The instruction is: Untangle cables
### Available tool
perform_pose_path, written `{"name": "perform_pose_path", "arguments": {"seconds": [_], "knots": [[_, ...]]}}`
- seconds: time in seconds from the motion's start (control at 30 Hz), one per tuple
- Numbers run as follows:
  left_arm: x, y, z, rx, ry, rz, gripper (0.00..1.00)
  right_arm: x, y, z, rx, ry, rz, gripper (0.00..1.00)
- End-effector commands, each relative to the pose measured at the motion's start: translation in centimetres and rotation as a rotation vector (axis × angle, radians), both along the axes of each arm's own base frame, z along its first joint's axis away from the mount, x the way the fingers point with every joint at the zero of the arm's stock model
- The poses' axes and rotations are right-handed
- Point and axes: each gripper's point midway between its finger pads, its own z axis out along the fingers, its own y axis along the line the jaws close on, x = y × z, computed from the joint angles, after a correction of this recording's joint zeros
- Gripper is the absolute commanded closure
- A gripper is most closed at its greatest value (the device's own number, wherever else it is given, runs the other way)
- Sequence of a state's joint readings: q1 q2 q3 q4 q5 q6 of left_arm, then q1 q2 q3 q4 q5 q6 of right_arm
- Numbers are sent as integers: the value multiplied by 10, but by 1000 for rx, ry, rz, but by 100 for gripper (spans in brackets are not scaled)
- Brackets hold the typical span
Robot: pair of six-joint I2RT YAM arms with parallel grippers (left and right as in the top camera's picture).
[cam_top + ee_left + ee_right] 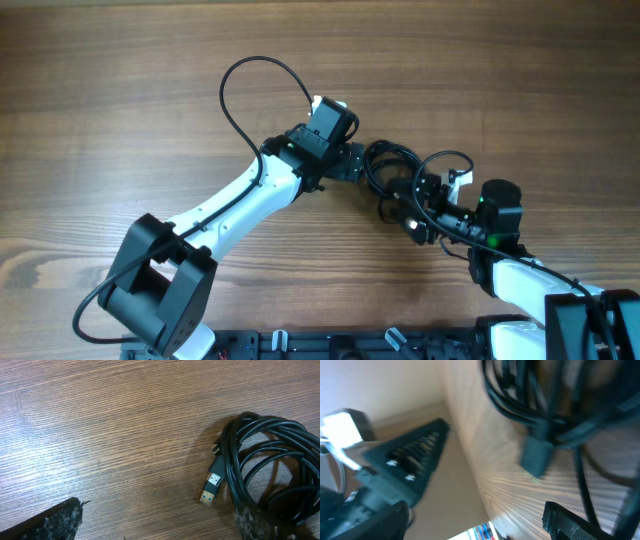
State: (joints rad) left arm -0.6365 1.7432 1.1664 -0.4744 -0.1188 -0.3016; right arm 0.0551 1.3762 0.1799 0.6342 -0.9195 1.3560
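Left wrist: cables (231, 465) coiled (plug (212, 482) exposed).

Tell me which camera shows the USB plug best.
Left wrist: the USB plug lies sharp on the table beside the cables. Right wrist shows only a blurred dark connector; overhead, it is too small to pick out.

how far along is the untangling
Nothing looks done: the cables lie in one tangled coil, a USB plug poking out. In hand: the left gripper and right gripper are open at the coil, neither closed on it. Left: separating every cable.
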Motion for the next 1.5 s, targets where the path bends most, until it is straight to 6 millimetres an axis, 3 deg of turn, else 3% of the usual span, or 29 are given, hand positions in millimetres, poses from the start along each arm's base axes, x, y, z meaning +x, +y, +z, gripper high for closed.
{"name": "perform_pose_path", "arguments": {"seconds": [0.0,0.13,0.43,0.83,1.0,1.13,1.47], "knots": [[3,-1,0,9,-9,-11,0,-11,2,-9,-43,-18,64,12],[3,-1,0,9,-9,-11,0,-15,-1,-21,-84,9,65,12],[3,-1,0,9,-8,-12,0,-21,3,-17,-109,-90,139,13],[2,0,0,11,-6,-12,0,4,1,35,-139,-260,112,1],[2,0,0,11,-6,-12,0,8,-13,42,-316,-246,107,0],[3,-1,0,10,-7,-11,0,2,-45,45,-602,-184,99,0],[-2,-15,2,-61,17,-54,0,-10,-61,27,-698,-92,82,0]]}}
